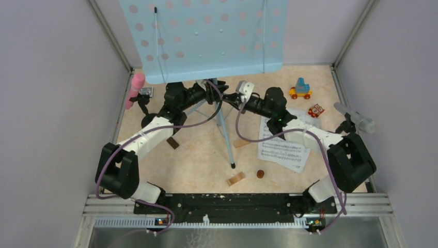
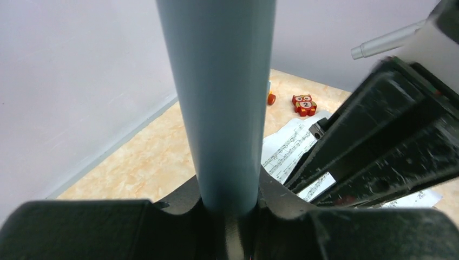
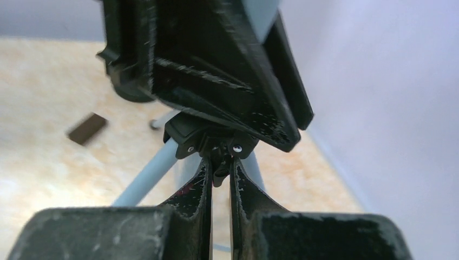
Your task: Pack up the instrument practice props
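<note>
left gripper (image 2: 227, 210) reaching inward, clamped on stand pole (image 2: 219, 97), right gripper (image 3: 221, 163) opposite, pinching hub tab (image 3: 218, 176)

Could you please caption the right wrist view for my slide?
Right gripper shut on the small black tab under the tripod's black hub.

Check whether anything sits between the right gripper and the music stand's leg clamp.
Nothing visible does. The right gripper is shut on the small clamp lever under the black hub. The left gripper grips the stand pole just above, close but not between them.
</note>
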Robot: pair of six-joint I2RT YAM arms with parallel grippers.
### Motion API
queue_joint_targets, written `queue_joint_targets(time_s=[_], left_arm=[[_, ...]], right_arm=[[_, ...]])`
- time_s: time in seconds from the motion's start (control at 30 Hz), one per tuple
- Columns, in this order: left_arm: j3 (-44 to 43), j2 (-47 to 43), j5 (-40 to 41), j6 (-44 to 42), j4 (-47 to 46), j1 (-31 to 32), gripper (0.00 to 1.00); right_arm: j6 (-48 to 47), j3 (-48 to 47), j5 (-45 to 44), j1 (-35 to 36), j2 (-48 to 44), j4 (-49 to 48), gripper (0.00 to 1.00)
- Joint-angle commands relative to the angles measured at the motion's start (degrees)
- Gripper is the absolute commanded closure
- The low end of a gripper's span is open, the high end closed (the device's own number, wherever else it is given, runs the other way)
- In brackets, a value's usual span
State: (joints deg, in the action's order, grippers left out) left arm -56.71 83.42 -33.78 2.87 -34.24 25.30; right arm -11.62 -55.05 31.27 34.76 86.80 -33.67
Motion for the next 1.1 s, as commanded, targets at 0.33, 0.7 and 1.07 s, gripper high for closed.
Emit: queue_joint_targets(time_s=[0.33,0.7,1.07], left_arm=[[0.2,3.9,-7.8,-1.6,7.4,3.4,1.0],[0.3,4.8,-7.0,-1.7,7.4,3.4,1.0],[-0.2,4.6,-7.0,-2.3,8.4,3.4,1.0]], right_arm=[[-69.6,-0.9,-10.7,9.4,-5.4,27.7,1.0],[-73.5,6.3,-28.9,14.9,-8.0,10.5,1.0],[-17.7,28.1,-42.8,14.7,-21.9,-23.3,0.38]])
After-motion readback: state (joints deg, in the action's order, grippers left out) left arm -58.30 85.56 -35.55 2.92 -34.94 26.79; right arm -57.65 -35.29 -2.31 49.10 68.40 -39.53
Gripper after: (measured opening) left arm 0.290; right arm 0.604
